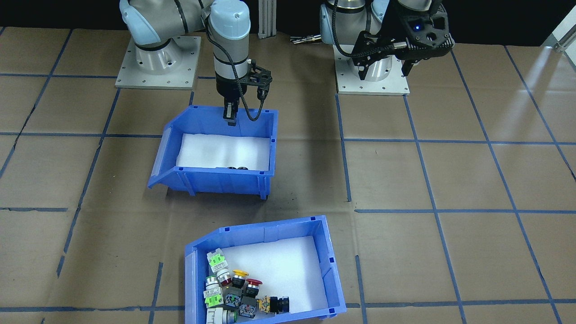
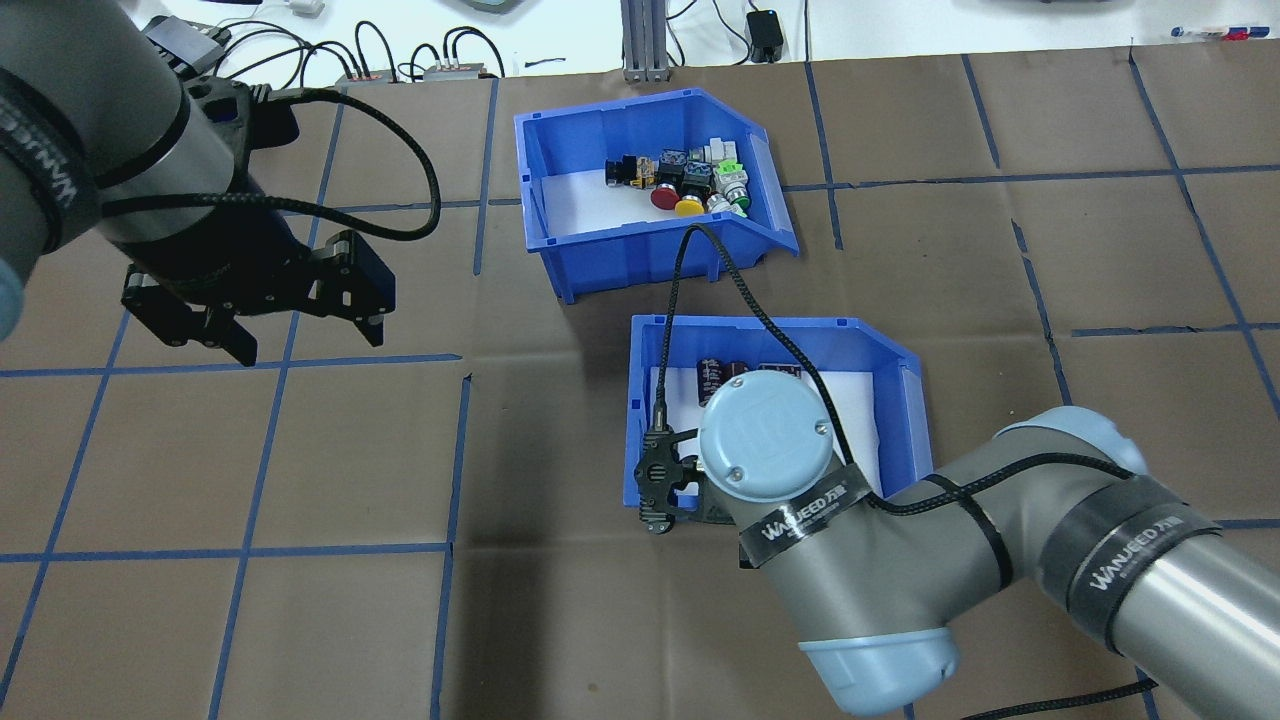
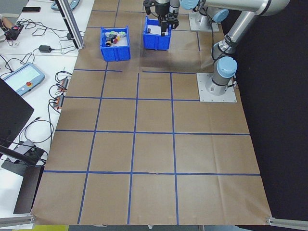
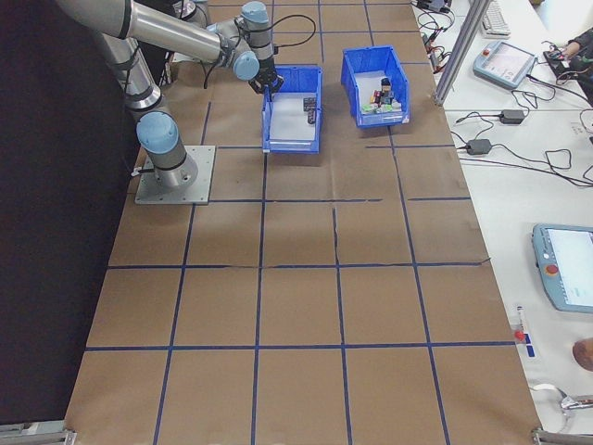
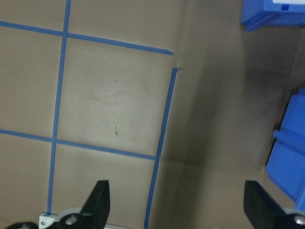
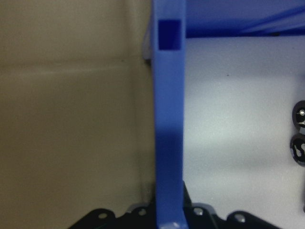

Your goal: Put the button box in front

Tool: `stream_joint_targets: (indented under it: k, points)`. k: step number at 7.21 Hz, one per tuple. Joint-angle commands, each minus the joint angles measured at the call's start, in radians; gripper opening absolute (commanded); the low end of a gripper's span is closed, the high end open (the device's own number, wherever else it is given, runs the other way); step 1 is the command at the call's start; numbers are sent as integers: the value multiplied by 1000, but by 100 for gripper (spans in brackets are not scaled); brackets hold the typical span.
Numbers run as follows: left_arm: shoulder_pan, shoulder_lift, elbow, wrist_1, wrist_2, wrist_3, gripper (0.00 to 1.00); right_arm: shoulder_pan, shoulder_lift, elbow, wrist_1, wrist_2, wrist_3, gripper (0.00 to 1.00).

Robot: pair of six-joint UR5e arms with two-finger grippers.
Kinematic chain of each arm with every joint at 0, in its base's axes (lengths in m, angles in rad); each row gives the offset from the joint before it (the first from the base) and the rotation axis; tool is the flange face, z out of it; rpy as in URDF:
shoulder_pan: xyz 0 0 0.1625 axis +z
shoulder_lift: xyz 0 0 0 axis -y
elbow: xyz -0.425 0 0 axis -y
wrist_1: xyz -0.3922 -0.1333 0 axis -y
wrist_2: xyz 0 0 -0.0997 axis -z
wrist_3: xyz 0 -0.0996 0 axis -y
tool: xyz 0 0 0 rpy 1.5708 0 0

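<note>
Right gripper [image 1: 230, 118] straddles the back wall of the capacitor bin [image 1: 216, 153], fingers either side of the wall; actual clamping cannot be told. Left gripper [image 2: 300, 330] hangs spread and empty. Judged step: shifting this second bin, perhaps to reorder the pair. The button box [image 2: 650, 190] sits at the table's far side, just beyond it, sloped mouth toward the robot's right, long axis likewise. The buttons [image 2: 690, 180] cluster at that mouth.

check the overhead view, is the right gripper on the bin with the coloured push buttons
No, the right gripper sits at the wall of the bin of dark cylinders; the button box lies farther off, untouched.
</note>
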Motion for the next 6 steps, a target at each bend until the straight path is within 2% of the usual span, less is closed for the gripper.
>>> stream_joint_targets:
  k: [1, 2, 4, 6]
  points:
    - [1, 32, -13, -48, 83, 27, 99, 61, 42, -38, -6, -37, 46, 0]
    - [1, 41, -36, -49, 86, 25, 99, 61, 42, -46, 6, -49, 45, 0]
    - [-1, 70, -88, 32, 89, 60, 99, 86, 44, -45, 11, -42, 43, 0]
    - [-1, 92, -187, 272, 85, 120, 99, 103, 50, -45, 1, -33, 46, 0]
